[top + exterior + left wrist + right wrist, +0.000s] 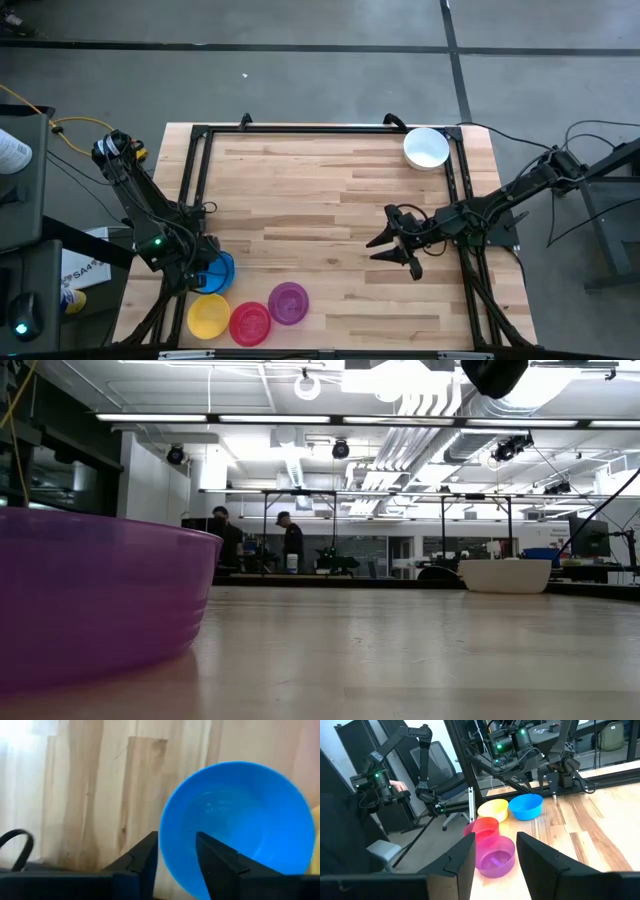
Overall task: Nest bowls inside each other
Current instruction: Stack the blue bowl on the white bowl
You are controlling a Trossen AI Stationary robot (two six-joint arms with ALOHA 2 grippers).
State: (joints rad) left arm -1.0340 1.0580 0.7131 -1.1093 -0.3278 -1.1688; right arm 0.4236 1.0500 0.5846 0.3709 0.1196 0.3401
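The blue bowl (219, 270) (240, 820) stands on its base near the table's front left. My left gripper (200, 272) (176, 855) points down over its rim, open, with one finger above the bowl's inside and one beyond the rim. The yellow bowl (208, 315), the red bowl (250, 323) and the purple bowl (288, 302) stand side by side along the front edge. The white bowl (427, 148) stands at the far right. My right gripper (393, 246) (495, 840) hovers open over the table's right half, holding nothing. My left gripper hovers above the blue bowl's rim (167, 855), coming from above. Neither finger (220, 865) is down in the bowl yet. The finger above the bowl's inside does not touch the wall. Whether the one beyond the rim touches it, I cannot tell. The bowl rests on the table.
A black frame (330, 130) runs along the table's far, left and right sides. Bare wood lies between the white bowl and the front row of bowls. In the low view the purple bowl (90, 600) fills the left foreground. People stand in the room far behind the table.
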